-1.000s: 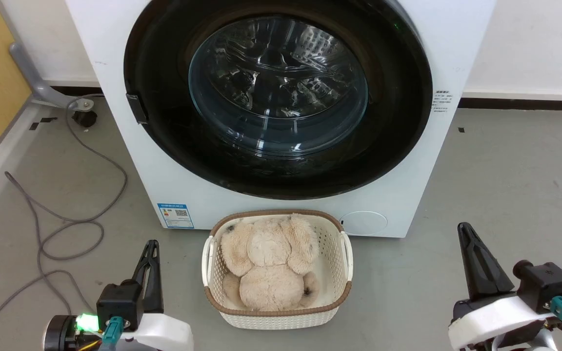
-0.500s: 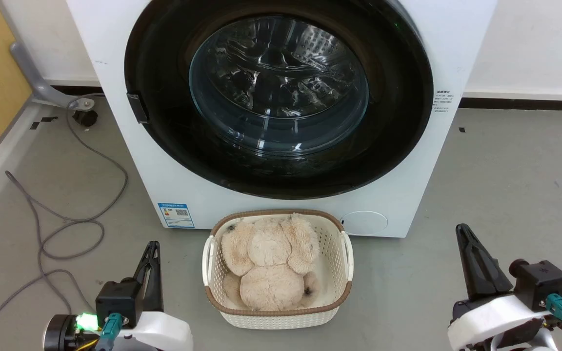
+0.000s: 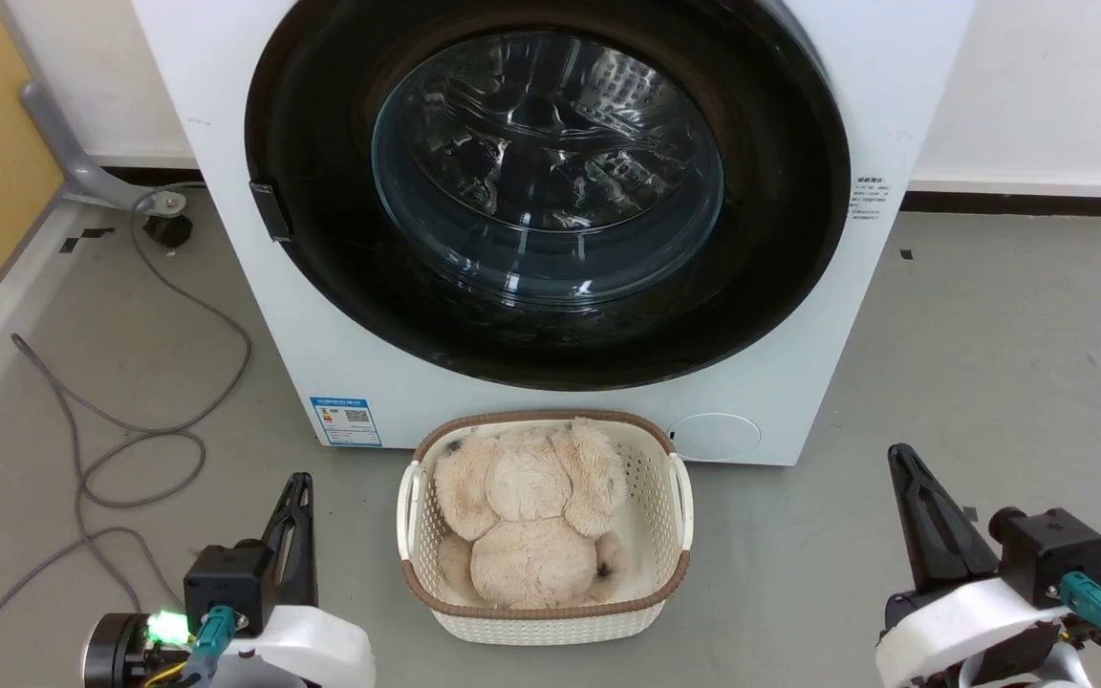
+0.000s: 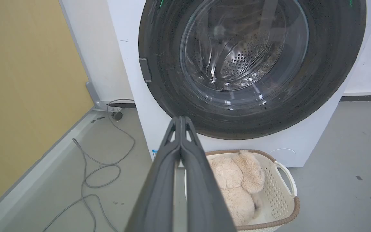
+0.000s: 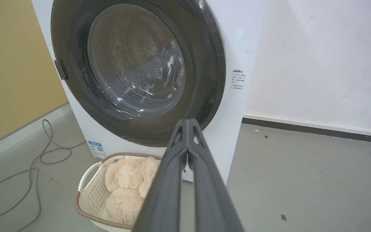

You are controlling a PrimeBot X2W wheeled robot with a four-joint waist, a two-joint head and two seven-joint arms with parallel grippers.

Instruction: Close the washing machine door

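Black, round and glass-centred, the washing machine door (image 3: pixel 547 182) lies flat against the front of the white washing machine (image 3: pixel 474 406), covering the drum opening. Just before the machine, a white basket (image 3: pixel 550 626) stands on the grey floor (image 3: pixel 990 363) and holds a beige plush toy (image 3: pixel 531 521). Left gripper (image 3: pixel 298 482) and right gripper (image 3: pixel 902 455) hover low at either side, well apart from the door. On both, the fingers are pressed together with nothing between them.
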